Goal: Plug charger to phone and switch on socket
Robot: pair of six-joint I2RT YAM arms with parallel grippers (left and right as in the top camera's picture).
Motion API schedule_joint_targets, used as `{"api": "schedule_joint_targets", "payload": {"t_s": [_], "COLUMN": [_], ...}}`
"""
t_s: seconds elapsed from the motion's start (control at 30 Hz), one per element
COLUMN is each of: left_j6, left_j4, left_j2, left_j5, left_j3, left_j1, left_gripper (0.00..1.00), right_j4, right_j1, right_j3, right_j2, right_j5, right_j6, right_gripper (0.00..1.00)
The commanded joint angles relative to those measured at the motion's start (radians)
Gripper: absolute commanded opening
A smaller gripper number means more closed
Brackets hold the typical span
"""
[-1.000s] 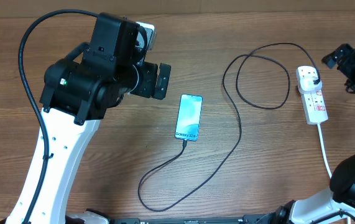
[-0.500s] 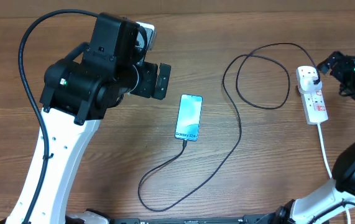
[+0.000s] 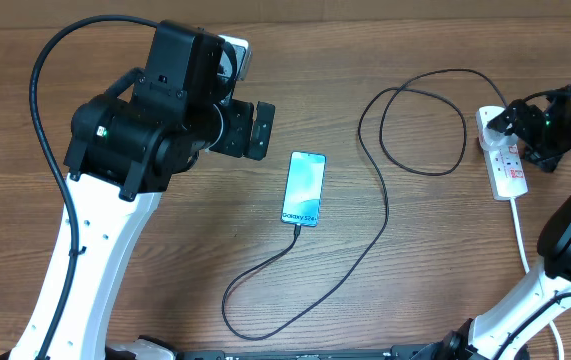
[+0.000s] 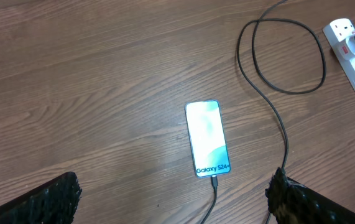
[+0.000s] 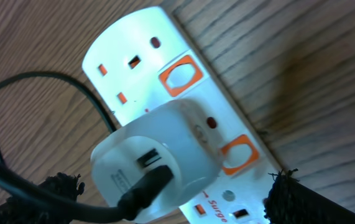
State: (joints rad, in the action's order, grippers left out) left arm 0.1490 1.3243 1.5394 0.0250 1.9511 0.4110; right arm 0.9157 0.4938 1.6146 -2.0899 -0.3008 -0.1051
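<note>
1. Black padded fingertips (image 5: 62, 186) of the right gripper (image 5: 174, 190) are standing spread wide, pinching nothing. They are straddling the white plug adapter (image 5: 165, 152) that is sitting in the socket (image 5: 133, 43).
2. One empty outlet is showing on the socket beyond the adapter, at the strip's rounded far end. An orange switch (image 5: 180, 78) is sitting beside that outlet and a second one is peeking out at the adapter's edge. Whether either is pressed cannot be told.
3. Leaving the adapter, the charger (image 3: 385, 200) is looping across the wooden table (image 3: 435, 310) to the left of the socket. It is then curving back up to the phone (image 3: 304, 189), where its connector tip is sitting in the near end.
4. Well apart from the socket, on its left, the phone is lying flat and face up with its screen glowing pale blue.
5. From the socket's near end, the white cord (image 3: 518, 230) is trailing toward the robot's base.
6. Farther left of the socket than the phone, the left gripper (image 4: 174, 199) is hovering above the table with its fingers parted wide and gripping nothing.
</note>
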Motion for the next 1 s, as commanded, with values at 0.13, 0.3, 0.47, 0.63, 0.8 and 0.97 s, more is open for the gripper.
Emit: {"api": "schedule_joint_targets", "payload": {"t_s": [0.13, 0.3, 0.47, 0.63, 0.8, 0.97], "left_j6": [-0.023, -0.022, -0.022, -0.022, -0.022, -0.022], "left_j4": [0.001, 0.001, 0.001, 0.001, 0.001, 0.001], "left_j2": [0.01, 0.01, 0.01, 0.01, 0.01, 0.01], "left_j5": [-0.007, -0.007, -0.007, -0.006, -0.007, -0.006], "left_j3": [0.003, 0.003, 0.003, 0.003, 0.003, 0.003], "left_j1": [-0.003, -0.003, -0.003, -0.003, -0.003, -0.003], "left_gripper": [0.99, 1.0, 0.99, 0.99, 0.99, 0.99], "right_j4": [-0.029, -0.067, -0.081, -0.106, -0.135, -0.159], "right_j1": [-0.002, -0.002, -0.002, -0.002, -0.005, -0.012], "right_j3": [-0.005, -0.006, -0.006, -0.012, -0.043, -0.066], "right_j2": [0.001, 0.0, 0.0, 0.0, -0.001, -0.002], "right_j5": [-0.041, -0.042, -0.042, -0.042, -0.05, -0.061], "right_j6": [0.036, 0.062, 0.063, 0.062, 0.062, 0.062], "right_gripper": [1.0, 1.0, 1.0, 1.0, 1.0, 1.0]}}
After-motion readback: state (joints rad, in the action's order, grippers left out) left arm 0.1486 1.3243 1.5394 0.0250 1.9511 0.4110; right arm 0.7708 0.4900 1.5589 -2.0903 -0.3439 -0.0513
